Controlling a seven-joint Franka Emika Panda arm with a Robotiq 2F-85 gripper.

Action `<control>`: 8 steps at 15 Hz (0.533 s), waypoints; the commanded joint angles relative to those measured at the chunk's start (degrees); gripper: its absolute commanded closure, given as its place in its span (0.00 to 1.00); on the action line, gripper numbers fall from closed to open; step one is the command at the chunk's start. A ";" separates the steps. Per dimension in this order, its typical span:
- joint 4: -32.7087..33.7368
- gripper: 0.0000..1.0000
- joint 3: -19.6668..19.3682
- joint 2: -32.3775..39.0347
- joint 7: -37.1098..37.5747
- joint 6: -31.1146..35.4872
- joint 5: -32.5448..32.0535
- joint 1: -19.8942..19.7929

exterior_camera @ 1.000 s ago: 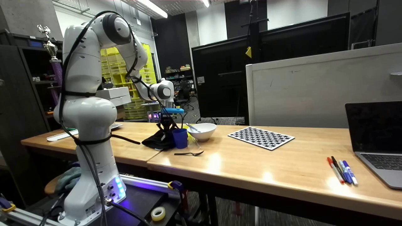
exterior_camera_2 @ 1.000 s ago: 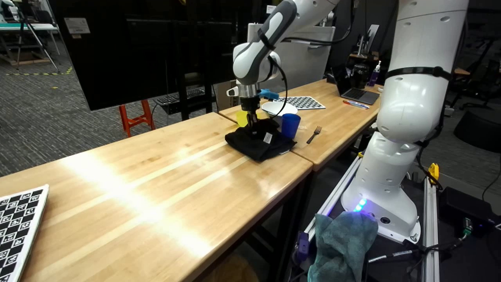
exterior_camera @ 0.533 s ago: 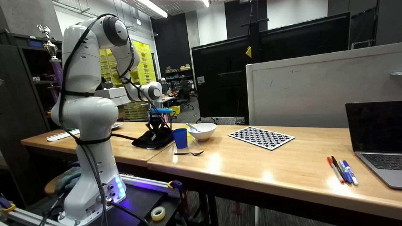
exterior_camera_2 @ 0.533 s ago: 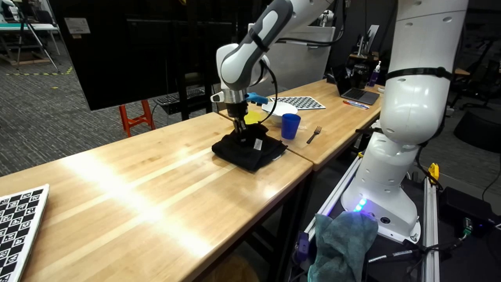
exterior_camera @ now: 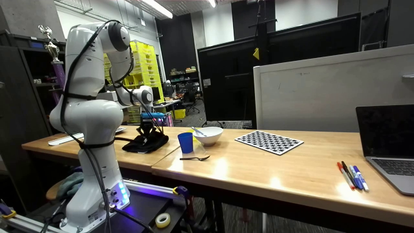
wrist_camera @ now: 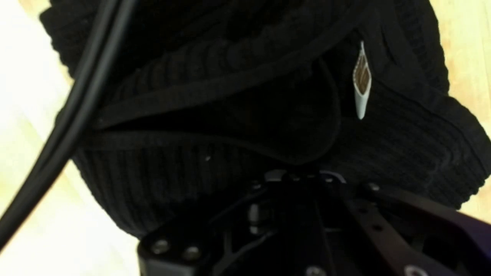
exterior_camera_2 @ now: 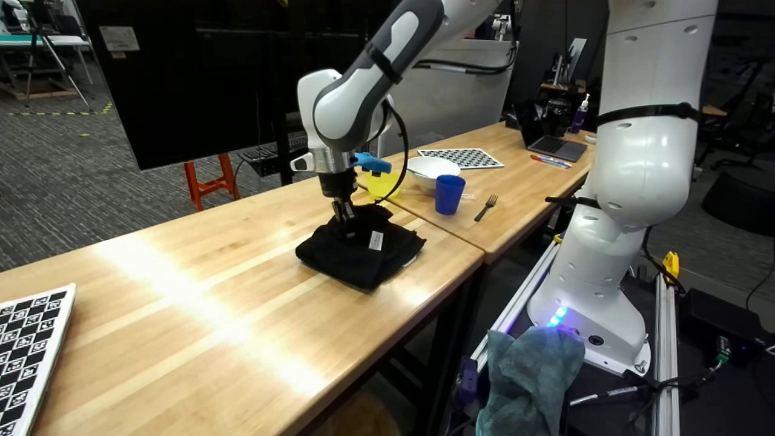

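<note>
A black ribbed cloth (exterior_camera_2: 351, 263), folded and bunched, lies on the wooden table (exterior_camera_2: 200, 290); it also shows as a black cloth (exterior_camera: 155, 144) in the opposite exterior view. My gripper (exterior_camera_2: 350, 233) points down into it, fingertips sunk among the folds. In the wrist view the gripper (wrist_camera: 303, 178) has its fingers together at the lip of a fold, shut on the cloth; dark fabric hides just how much is pinched. A small white tag (wrist_camera: 361, 86) sticks up from the cloth to the right of the fingertips, and an open fold gapes in front of them.
Past the table seam stand a blue cup (exterior_camera_2: 449, 195), a white bowl (exterior_camera_2: 433, 171) with a utensil (exterior_camera: 198, 131) and a yellow item (exterior_camera_2: 382, 184). A dark fork (exterior_camera: 195, 158), checkered board (exterior_camera: 269, 141), pens (exterior_camera: 352, 176) and laptop (exterior_camera: 385, 132) lie further along. Another checkered board (exterior_camera_2: 30, 357) sits opposite.
My gripper has moved away from the cup and bowl, across the table seam, and the black cloth has slid along with it. The cup, bowl and fork have stayed put.
</note>
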 commanded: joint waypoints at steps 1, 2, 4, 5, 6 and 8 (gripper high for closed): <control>3.24 1.00 1.84 4.52 2.71 1.34 0.71 2.04; 4.12 1.00 2.22 5.14 3.09 1.19 0.56 2.39; 6.20 1.00 2.99 6.52 4.26 0.82 0.28 3.26; 7.34 1.00 3.39 7.32 4.89 0.68 0.24 3.68; 8.32 1.00 3.71 8.05 5.35 0.59 0.15 4.03; 10.40 1.00 4.29 9.50 6.44 0.26 -0.02 4.78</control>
